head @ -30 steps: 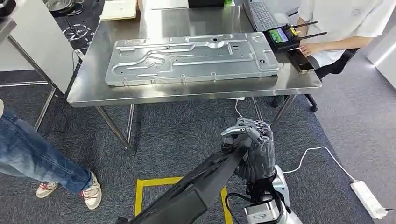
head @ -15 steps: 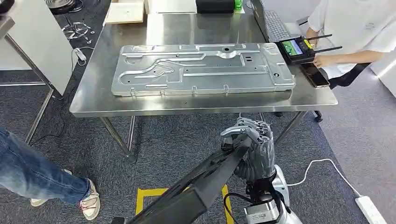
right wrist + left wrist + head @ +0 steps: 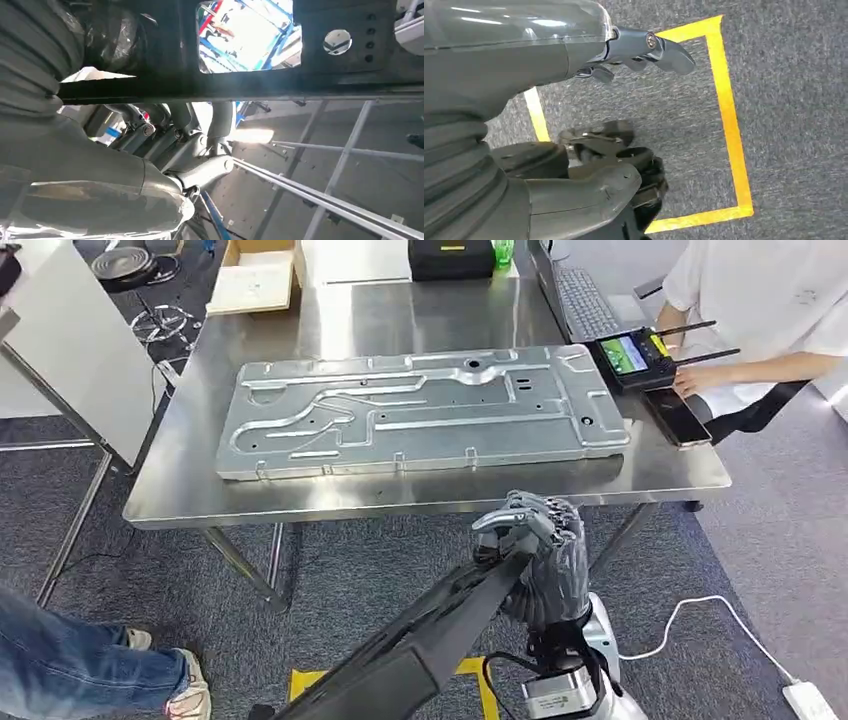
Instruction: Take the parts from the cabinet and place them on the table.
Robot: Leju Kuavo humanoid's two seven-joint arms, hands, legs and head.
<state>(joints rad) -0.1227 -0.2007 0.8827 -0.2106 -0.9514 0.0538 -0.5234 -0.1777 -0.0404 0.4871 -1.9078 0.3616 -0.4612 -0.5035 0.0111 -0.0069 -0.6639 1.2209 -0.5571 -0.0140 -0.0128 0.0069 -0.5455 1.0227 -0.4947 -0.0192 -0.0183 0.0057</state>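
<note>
Below the steel table (image 3: 180,502), the right hand (image 3: 535,550) grips a long dark part (image 3: 420,635); the left hand (image 3: 644,47) hangs released.

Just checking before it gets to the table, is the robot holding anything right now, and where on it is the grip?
Yes. The right hand grips a long black part at its upper end. The left hand holds nothing.
</note>
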